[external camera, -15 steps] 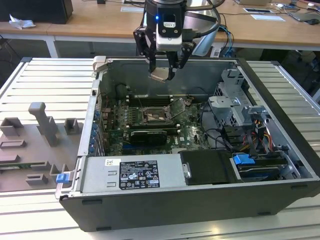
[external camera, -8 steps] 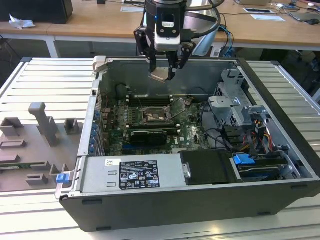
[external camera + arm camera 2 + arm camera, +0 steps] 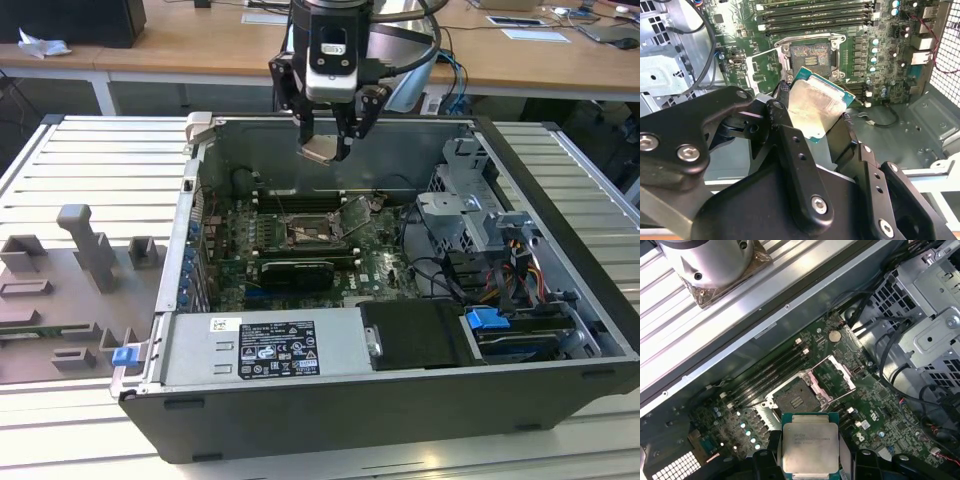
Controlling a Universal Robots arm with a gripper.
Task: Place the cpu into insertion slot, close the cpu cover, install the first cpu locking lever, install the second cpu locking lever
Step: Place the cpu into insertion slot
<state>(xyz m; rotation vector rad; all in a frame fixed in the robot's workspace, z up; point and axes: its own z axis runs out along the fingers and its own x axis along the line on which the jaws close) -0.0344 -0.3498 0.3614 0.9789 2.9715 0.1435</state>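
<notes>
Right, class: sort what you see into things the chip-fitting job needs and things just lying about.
Job: gripper, chip it holds, empty socket, raised cover.
Lying about: memory slots, power supply, grey plastic blocks, drive cage.

A worktop of pale ribbed metal slats spreads across the foreground and both sides. Behind it stand light wooden desks on white legs, carrying scattered papers toward the exterior view's right and a black box at its left.
</notes>
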